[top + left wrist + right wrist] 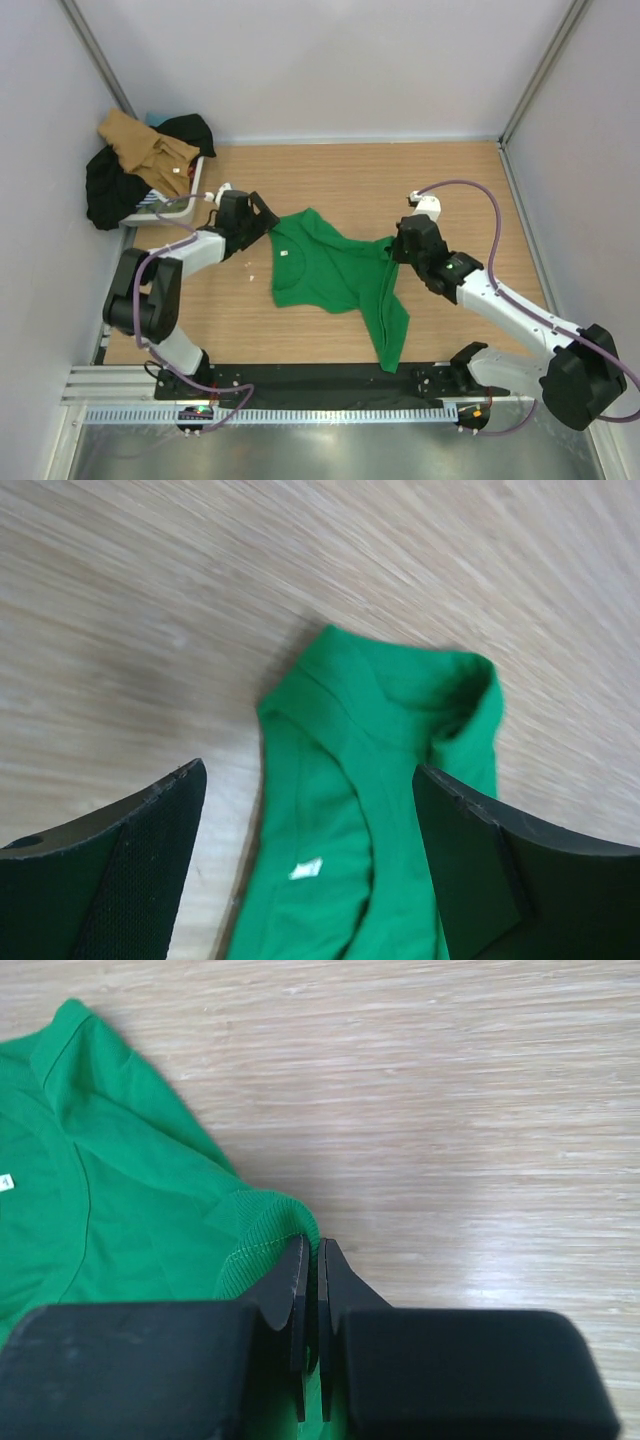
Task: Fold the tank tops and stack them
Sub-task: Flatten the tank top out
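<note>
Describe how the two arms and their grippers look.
The left arm and right arm have white links and bulky black joints. A mauve-grey cable loops along each. The left gripper has black wedge fingers, mesh-textured inside; the right gripper has black fingers tapering to thin tips from blocky bases.

A robotics lab test cell: a wooden table boxed in by plain white panels on metal posts. The cabled left arm and right arm are bolted to a black rail at its near edge, beside a slotted cable duct.
</note>
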Motion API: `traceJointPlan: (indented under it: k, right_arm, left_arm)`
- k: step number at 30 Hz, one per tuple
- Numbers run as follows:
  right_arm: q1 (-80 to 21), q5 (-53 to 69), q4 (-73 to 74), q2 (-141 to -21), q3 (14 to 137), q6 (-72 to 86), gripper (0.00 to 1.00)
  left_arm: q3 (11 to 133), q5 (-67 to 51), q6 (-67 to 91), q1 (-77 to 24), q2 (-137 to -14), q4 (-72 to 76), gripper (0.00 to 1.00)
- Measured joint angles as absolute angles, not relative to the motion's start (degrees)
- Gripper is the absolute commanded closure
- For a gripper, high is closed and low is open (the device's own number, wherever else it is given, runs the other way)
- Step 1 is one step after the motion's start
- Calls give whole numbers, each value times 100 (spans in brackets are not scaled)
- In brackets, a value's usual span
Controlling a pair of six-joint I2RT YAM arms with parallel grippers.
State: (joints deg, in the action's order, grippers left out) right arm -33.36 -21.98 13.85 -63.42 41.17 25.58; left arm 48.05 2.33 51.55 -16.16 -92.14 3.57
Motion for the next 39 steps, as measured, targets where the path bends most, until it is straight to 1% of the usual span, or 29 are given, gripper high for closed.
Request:
traceJointPlan:
  k: [4,5,8,9,10,11,14,17,23,28,29,30,31,32,33,34,36,37,39]
  right_arm:
    - [-3028,-2047,1267,-6434,4119,2558,99]
    - [-2952,-2018,1247,-6471,4119,2558,99]
    - [-2705,-1959,1221,-6604,4136,2563,99]
    - [-2602,-1933,1221,-6646,4158,2569,99]
    - [-2495,-1922,1216,-6685,4182,2571,99]
    - [-2359,-1900,1210,-6722,4213,2580,99]
    - [-1994,-1861,1188,-6851,4362,2596,99]
    - [-1649,-1780,1103,-7124,4578,2613,99]
    - [-996,-1409,781,-8128,5146,2718,99]
    - [-738,-1170,672,-9319,6121,2735,99]
    - [-701,-1153,672,-9561,6361,2738,90]
    - [-679,-1122,676,-9832,6657,2738,75]
    - [-650,-1096,628,-10103,6938,2770,51]
    - [-611,-1081,604,-10355,7201,2814,21]
    - [-569,-1066,600,-10543,7413,2786,17]
    - [-478,-989,593,-10814,7712,2794,15]
    - [-333,-910,582,-11080,7996,2792,14]
    - [-272,-867,576,-11131,8038,2792,14]
    - [-167,-819,600,-11100,8001,2794,14]
  left_arm:
    - [5437,329,5050,-1616,-10007,47,26]
    - [5559,336,5033,-1616,-10180,1,27]
    - [5951,333,5019,-1616,-10506,-10,37]
    - [6036,329,5026,-1616,-10591,-1,48]
    - [6121,318,5028,-1616,-10669,-21,57]
    - [6195,298,5000,-1616,-10761,-38,75]
    - [6351,252,4899,-1616,-10960,-80,100]
    - [6351,248,4829,-1614,-10967,-78,100]
    - [5970,244,4757,-1431,-10639,-117,100]
    - [5795,351,4746,-1219,-10396,-301,100]
    - [5795,370,4746,-1201,-10370,-327,100]
    - [5795,405,4742,-1188,-10342,-344,100]
    - [5806,432,4737,-1186,-10322,-362,100]
    - [5841,458,4724,-1186,-10320,-395,97]
    - [5887,460,4707,-1188,-10324,-429,92]
    - [5944,458,4663,-1186,-10324,-471,83]
    - [6082,456,4565,-1186,-10331,-515,69]
    - [6187,458,4543,-1186,-10333,-515,61]
    - [6278,473,4462,-1186,-10333,-510,51]
